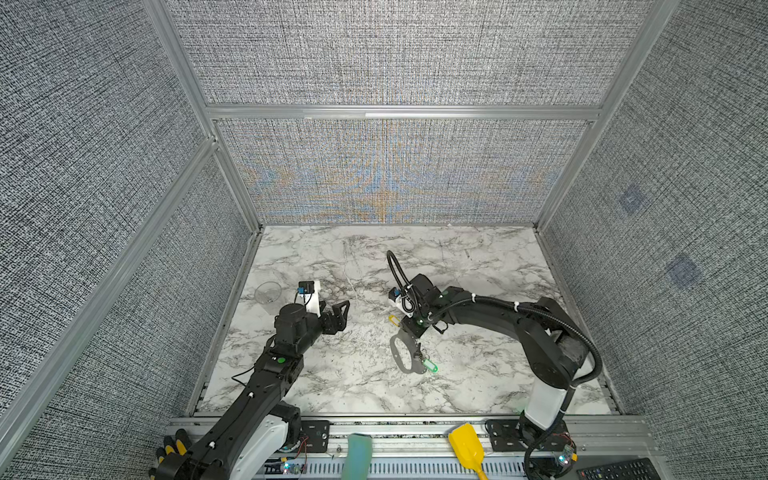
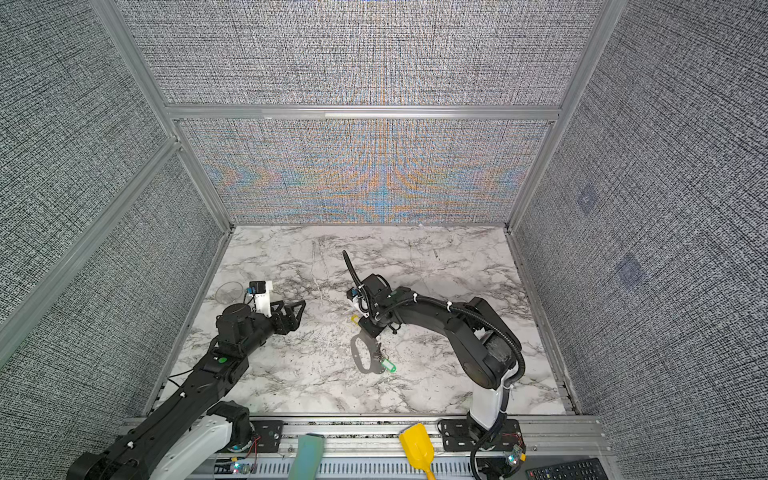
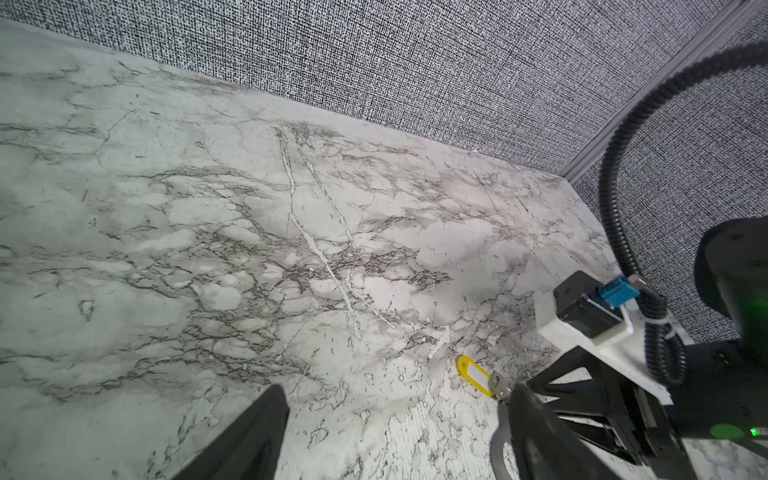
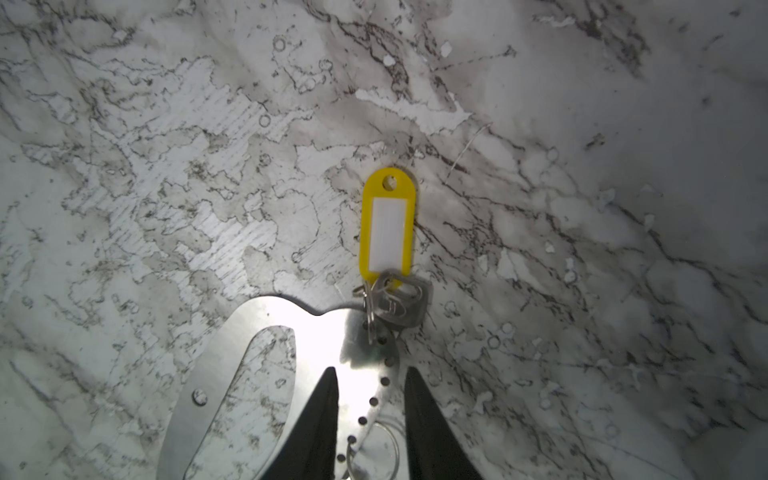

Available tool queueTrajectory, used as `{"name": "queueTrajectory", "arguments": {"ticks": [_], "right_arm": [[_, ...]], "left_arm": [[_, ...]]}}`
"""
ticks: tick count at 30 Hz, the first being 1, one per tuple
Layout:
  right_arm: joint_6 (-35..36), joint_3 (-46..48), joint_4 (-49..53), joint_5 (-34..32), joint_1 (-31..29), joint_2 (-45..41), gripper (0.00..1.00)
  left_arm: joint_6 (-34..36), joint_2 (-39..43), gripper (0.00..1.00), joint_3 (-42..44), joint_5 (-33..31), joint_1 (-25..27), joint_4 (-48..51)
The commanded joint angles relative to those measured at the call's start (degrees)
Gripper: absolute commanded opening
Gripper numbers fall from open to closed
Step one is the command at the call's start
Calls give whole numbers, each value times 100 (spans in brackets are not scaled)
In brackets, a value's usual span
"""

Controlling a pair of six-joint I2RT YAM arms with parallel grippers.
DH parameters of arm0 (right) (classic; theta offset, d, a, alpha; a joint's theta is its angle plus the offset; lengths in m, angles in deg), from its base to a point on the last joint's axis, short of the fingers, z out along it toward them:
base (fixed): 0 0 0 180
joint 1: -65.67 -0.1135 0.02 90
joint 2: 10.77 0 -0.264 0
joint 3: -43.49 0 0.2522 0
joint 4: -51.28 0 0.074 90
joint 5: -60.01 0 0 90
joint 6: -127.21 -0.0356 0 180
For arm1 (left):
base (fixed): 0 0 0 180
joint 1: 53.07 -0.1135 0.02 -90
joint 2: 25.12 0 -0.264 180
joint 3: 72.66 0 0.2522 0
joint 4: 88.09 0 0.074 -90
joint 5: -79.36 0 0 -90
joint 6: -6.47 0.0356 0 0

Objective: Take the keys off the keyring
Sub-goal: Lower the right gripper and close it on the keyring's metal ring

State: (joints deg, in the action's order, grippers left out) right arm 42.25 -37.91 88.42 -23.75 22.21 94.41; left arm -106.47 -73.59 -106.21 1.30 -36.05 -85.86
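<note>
Keyring (image 4: 316,336) edge sits btwn fingers of right hand (image 4: 370,372), grip unclear; left hand (image 3: 395,392) spread.

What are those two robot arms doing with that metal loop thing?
The job is pulling the yellow tag and green tag off the keyring; both look hooked on. The right claw sits over the keyring's holed edge, a finger on each side. Whether it is squeezing yet is unclear. The left claw hangs open and empty, off to the side.
</note>
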Motion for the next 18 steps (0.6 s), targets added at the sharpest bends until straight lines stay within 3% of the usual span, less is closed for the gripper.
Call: {"name": "queueTrajectory", "arguments": {"ticks": [1, 18], "right_arm": [[-87, -89, 18, 12, 13, 75, 27], [-51, -275, 66, 202, 22, 355, 16]], "left_arm": [[35, 36, 85, 18, -87, 1, -46], [44, -57, 85, 8, -131, 4, -71]]}}
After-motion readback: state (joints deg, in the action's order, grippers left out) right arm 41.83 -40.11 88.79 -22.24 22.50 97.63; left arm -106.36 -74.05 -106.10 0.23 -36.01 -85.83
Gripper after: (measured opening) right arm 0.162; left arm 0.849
